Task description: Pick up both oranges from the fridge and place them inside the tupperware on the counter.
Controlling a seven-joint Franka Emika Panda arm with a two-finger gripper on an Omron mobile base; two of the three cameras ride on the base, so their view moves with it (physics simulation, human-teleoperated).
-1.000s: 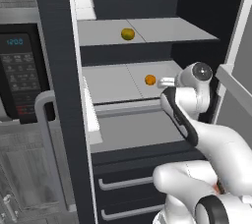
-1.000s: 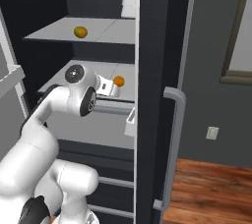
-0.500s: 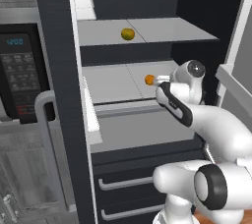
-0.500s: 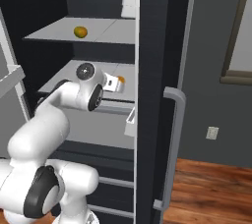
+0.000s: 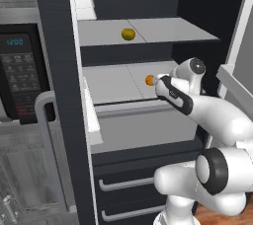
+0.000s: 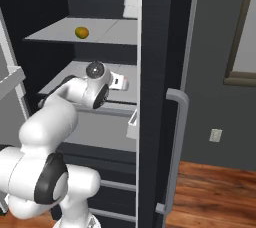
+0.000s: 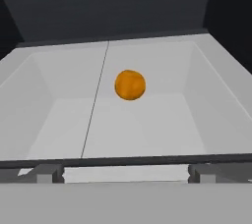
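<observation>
The bright orange (image 5: 149, 80) lies on the middle shelf of the open fridge (image 5: 54, 46); in the hand view this orange (image 7: 130, 84) sits dead ahead on the light grey shelf. The duller yellow-green orange (image 5: 128, 34) rests on the shelf above and appears again as the yellow-green orange (image 6: 81, 32) in the right base view. My gripper (image 5: 158, 81) has reached into the middle shelf and is just right of the bright orange, close to it. The gripper (image 6: 122, 82) points into the fridge. Its fingers are visible. The tupperware and counter are out of view.
A black microwave (image 5: 20, 71) stands left of the fridge. The left door carries white bins (image 5: 91, 118) and a grey handle (image 5: 47, 120). Two handled drawers (image 5: 133, 184) sit below the shelves. The right door edge (image 6: 155, 97) with its handle (image 6: 176, 147) stands close beside the arm.
The arm has stretched forward, bringing the hand further into the middle shelf and up to the bright orange. Both oranges lie where they were.
</observation>
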